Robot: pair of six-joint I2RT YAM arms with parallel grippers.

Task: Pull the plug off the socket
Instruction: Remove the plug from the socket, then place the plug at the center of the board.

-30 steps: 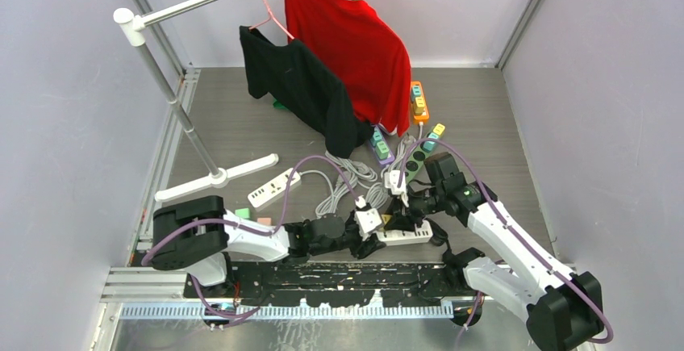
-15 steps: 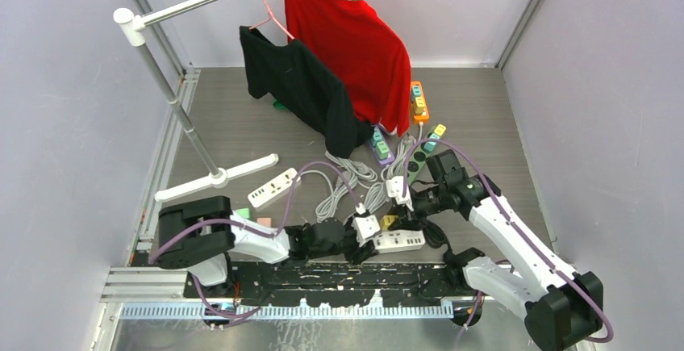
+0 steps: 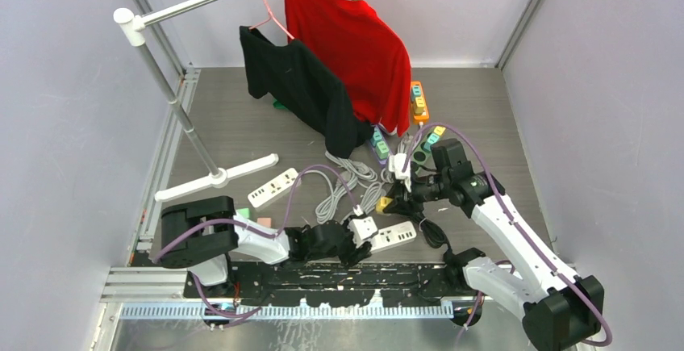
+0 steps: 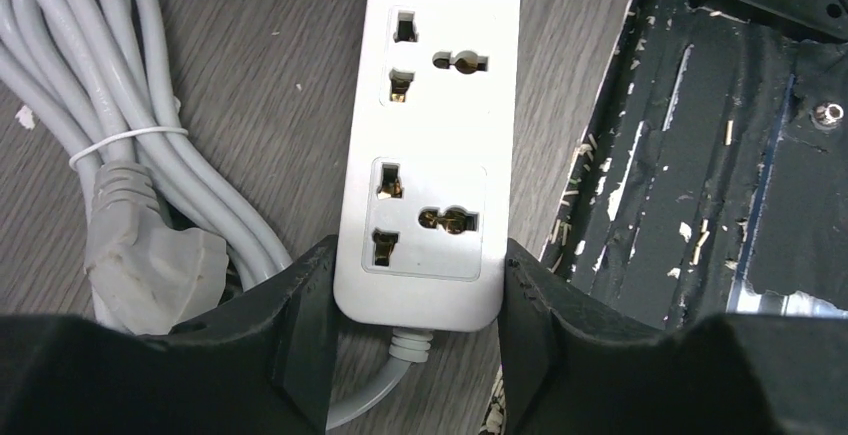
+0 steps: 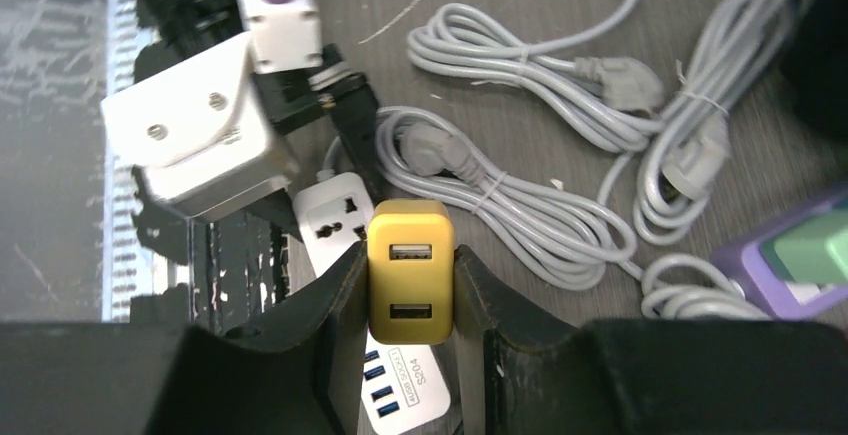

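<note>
Yellow plug [image 5: 410, 270], a squat block with two USB ports on its face, is pinched between the fingers of the right end effector [image 5: 410, 290], which is clamped hard on its two sides. From above, it hangs in the air, up and away from the white power strip [image 3: 393, 236], with a clear gap between them. No contact that I can see. The prongs face away from the wrist camera, so I can't check them.

Left end effector [image 4: 418, 300] grips the cable end of the strip, one finger [image 4: 300, 305] on each long edge, pinning it flat on the desk [image 4: 290, 35]. In the left wrist view the two sockets nearest the cable are both empty, with brass contacts showing and nothing seated. The USB port further along is also empty.

Progress, as I judge it: the pull itself looks done. The plug is out of its socket and held apart, and the strip is held down. What seems left is to set the plug somewhere and let go on both sides. Neither grip is released yet.

Bundles of grey cable [image 5: 520, 205], tied with bands, lie just beside the strip.
</note>
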